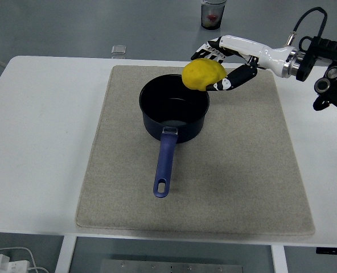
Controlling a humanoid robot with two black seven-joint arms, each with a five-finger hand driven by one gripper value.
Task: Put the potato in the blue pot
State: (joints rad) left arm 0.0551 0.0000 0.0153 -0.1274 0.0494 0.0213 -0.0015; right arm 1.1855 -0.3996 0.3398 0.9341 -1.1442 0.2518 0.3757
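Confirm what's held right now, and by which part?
The right hand holds the potato by its right end, fingers over the top and thumb below, above the pot's far right rim.

My right hand has a glossy white shell along the back, hard and smooth like moulded plastic, with black fingers patched in white. The wrist behind it, toward three o'clock, ends in a shiny metal ring and matt black housings with a rubbery-looking black cable. The potato I grip looks smooth and evenly yellow with a faint sheen, more like plastic than real skin. The blue pot has a dark, glossy interior that reflects light; its handle, toward six o'clock, is smooth blue. The mat beneath is beige, matt, felt-like cloth. The table is smooth, plain white.
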